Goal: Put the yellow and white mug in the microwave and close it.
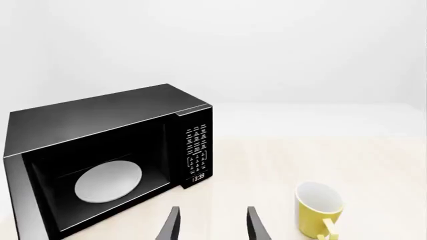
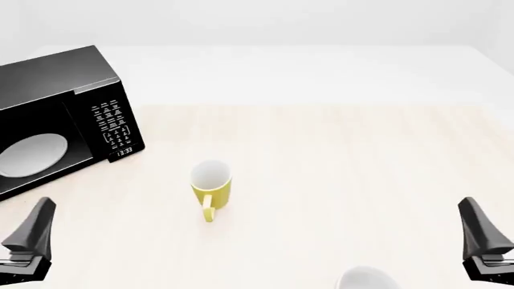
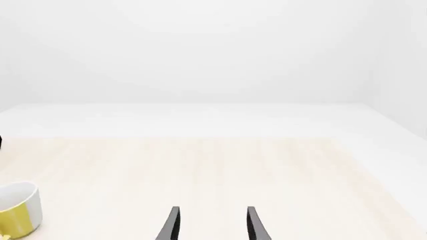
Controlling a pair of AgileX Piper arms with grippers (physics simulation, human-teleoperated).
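A pale wooden table (image 2: 337, 168) stretches toward plain white walls. At its far left stands the large black box-shaped microwave (image 2: 56, 114), its white turntable plate (image 2: 30, 155) in view. The small yellow mug with white inside (image 2: 211, 183) stands upright mid-table, nothing between. A white rounded object (image 2: 365, 279) peeks in at the near edge. The left gripper (image 1: 212, 226) and right gripper (image 3: 212, 225) are spread apart, holding nothing.

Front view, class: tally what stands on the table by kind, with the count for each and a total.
Microwave: 1
Yellow and white mug: 1
White rounded object at the near edge, only partly in view: 1
Total: 3
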